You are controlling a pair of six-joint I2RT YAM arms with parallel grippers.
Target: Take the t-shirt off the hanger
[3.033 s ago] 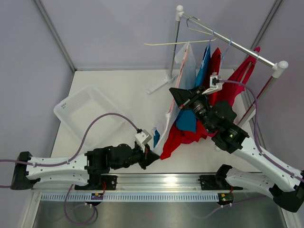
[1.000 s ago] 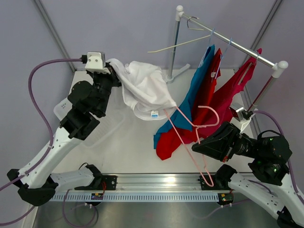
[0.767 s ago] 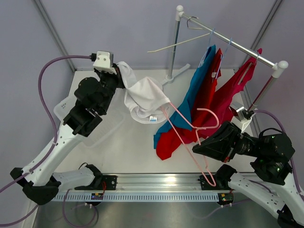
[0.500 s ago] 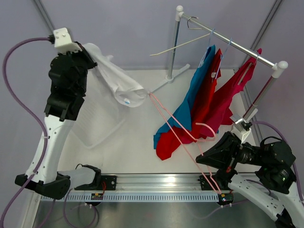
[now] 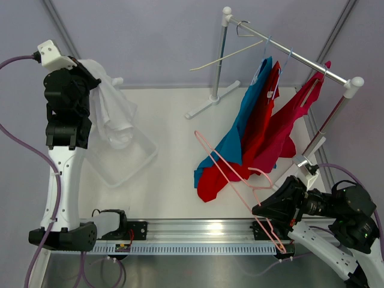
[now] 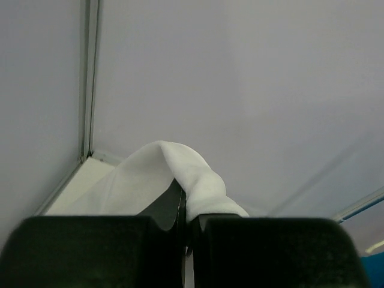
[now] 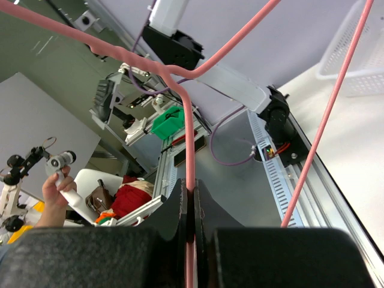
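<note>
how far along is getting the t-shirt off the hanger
Done: the white t-shirt hangs free of the pink hanger, which is bare. In hand: the left gripper is shut on the shirt, raised over the clear bin; the right gripper is shut on the hanger. Left: probably only releasing the shirt into the bin and putting the hanger down.

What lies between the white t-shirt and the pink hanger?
The top view shows only the clear bin's rim and bare table between t-shirt and hanger.
</note>
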